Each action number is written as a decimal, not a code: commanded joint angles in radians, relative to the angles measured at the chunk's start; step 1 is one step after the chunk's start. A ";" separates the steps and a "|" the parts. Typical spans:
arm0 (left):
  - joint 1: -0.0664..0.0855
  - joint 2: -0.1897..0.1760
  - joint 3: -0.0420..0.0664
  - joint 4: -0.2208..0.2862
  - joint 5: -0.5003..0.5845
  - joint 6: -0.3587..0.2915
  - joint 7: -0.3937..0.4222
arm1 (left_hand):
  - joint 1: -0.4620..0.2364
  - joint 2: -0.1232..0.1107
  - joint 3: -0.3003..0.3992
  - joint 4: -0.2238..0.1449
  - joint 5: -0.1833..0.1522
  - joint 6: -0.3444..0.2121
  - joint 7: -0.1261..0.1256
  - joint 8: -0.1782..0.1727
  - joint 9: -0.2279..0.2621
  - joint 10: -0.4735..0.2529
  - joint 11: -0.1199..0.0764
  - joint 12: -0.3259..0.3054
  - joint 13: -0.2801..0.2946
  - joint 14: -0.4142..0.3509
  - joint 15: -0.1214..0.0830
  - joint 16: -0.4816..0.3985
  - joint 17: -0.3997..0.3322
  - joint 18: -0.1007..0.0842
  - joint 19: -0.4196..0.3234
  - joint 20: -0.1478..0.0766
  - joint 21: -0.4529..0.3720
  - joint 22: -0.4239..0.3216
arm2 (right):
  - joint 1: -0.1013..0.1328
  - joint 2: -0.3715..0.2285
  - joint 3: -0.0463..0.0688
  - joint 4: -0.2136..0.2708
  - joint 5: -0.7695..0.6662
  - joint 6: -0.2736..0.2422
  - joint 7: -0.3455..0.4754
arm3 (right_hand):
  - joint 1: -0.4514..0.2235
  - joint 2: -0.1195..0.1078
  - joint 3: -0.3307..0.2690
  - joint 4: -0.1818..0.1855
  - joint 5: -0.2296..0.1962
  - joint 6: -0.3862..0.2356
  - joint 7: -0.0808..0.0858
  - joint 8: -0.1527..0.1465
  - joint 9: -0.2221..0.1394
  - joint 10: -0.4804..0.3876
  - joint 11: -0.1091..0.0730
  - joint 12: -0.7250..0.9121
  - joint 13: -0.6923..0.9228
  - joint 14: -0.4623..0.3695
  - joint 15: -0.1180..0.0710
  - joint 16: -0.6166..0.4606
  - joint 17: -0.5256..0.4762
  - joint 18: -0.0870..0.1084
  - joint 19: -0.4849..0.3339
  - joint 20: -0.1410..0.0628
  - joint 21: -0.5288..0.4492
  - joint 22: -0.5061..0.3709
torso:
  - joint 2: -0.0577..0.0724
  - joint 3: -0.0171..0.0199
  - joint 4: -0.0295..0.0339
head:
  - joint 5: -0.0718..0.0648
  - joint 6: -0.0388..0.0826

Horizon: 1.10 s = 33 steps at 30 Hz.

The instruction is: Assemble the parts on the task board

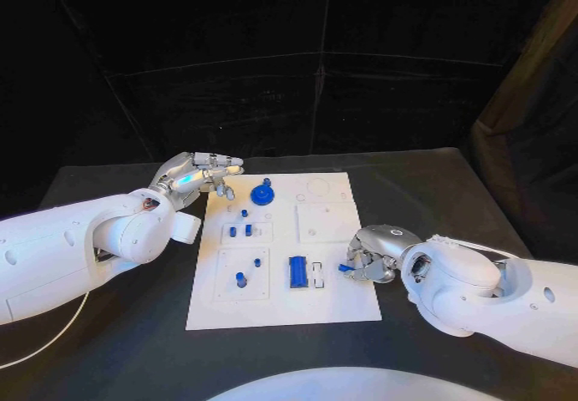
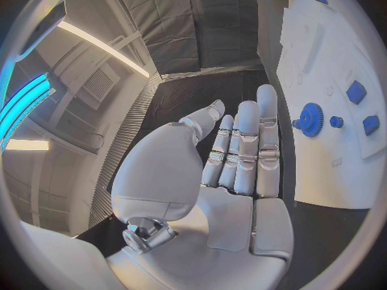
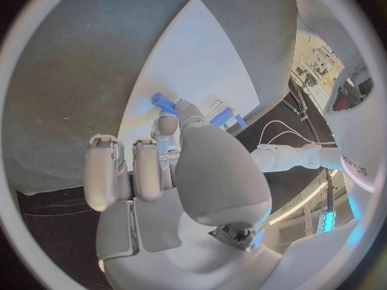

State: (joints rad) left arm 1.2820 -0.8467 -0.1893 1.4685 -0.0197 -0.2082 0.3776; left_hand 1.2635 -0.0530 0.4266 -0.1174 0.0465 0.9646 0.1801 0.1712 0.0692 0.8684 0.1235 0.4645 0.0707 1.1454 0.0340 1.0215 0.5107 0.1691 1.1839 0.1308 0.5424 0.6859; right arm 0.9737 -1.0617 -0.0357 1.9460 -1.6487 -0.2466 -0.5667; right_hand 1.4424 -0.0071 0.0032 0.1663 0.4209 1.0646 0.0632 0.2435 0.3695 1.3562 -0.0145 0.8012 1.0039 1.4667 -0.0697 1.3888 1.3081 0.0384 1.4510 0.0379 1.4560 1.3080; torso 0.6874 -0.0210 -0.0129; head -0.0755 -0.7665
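Observation:
The white task board [image 1: 325,309] lies mid-table. On it are a blue gear [image 1: 263,196], short blue pegs [image 1: 247,229] and a long blue block [image 1: 296,271]. My right hand [image 1: 371,255] sits at the board's right edge and pinches a small blue part [image 1: 347,268] well above the board beside the block. The right wrist view shows that part [image 3: 164,102] at the fingertips [image 3: 167,124] over the board [image 3: 202,58]. My left hand [image 1: 199,175] hovers by the board's far left corner, fingers partly bent and close together, holding nothing. In the left wrist view the gear [image 2: 310,119] lies just beyond this hand [image 2: 242,151].
Two more small blue pieces [image 1: 241,280] stand in the near left panel of the board. Black table [image 1: 120,351] surrounds the board on all sides, with a dark curtain behind. A white cable [image 1: 48,342] trails under my left arm.

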 commanded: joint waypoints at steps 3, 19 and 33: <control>0.001 0.000 0.000 0.003 0.002 0.014 0.002 | -0.003 0.002 -0.005 -0.002 0.004 -0.004 0.002 0.004 0.000 -0.009 -0.001 0.006 -0.001 -0.005 0.001 0.007 -0.001 0.013 -0.005 0.001 -0.004 -0.001 | 0.002 -0.001 0.001 0.017 0.156 -0.092 -0.007 | -0.041 -0.019 0.041 0.029 -0.013 0.016 -0.005 -0.002 0.014 0.018 -0.003 0.019 0.013 0.059 -0.010 0.013 0.026 0.001 0.013 -0.002 0.012 0.122 | 0.002 -0.0006 0.0019 | 0.003 -0.004; 0.001 -0.002 0.000 0.007 0.002 0.014 0.002 | -0.003 0.002 -0.005 -0.002 0.004 -0.004 0.002 0.004 0.000 -0.009 -0.001 0.006 -0.001 -0.005 0.001 0.007 -0.001 0.013 -0.005 0.001 -0.004 -0.001 | 0.002 0.046 0.000 -0.007 0.340 -0.118 -0.021 | -0.113 -0.046 0.057 0.077 0.031 0.040 -0.011 -0.002 0.025 0.043 -0.009 0.042 0.032 0.065 -0.014 0.033 0.053 -0.006 0.032 -0.007 0.030 0.147 | 0.001 -0.0006 -0.0006 | 0.006 -0.009; 0.001 -0.003 0.000 0.009 0.002 0.016 0.001 | -0.001 0.003 -0.005 -0.004 0.004 -0.004 0.002 0.004 0.000 -0.009 -0.001 0.008 -0.001 -0.006 0.001 0.007 -0.002 0.014 -0.005 0.001 -0.004 -0.002 | 0.002 0.100 0.001 -0.027 0.365 -0.160 -0.027 | -0.138 -0.048 0.057 0.093 0.044 0.047 -0.012 -0.003 0.030 0.050 -0.010 0.050 0.039 0.066 -0.015 0.039 0.061 -0.007 0.036 -0.008 0.035 0.153 | 0.002 -0.0002 -0.0009 | 0.010 -0.013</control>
State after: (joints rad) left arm 1.2814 -0.8496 -0.1900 1.4747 -0.0197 -0.2047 0.3750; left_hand 1.2635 -0.0530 0.4238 -0.1203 0.0465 0.9646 0.1801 0.1711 0.0691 0.8684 0.1235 0.4685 0.0708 1.1454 0.0341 1.0253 0.5093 0.1691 1.1839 0.1308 0.5424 0.6847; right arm 0.9742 -0.9646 -0.0353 1.9186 -1.3048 -0.3806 -0.5902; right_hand 1.3168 -0.0562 0.0617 0.2526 0.4616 1.1033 0.0525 0.2436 0.3984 1.3984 -0.0222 0.8469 1.0424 1.4667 -0.0772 1.4229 1.3078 0.0384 1.4639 0.0320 1.4860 1.3077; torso 0.6891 -0.0213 -0.0135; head -0.0655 -0.7784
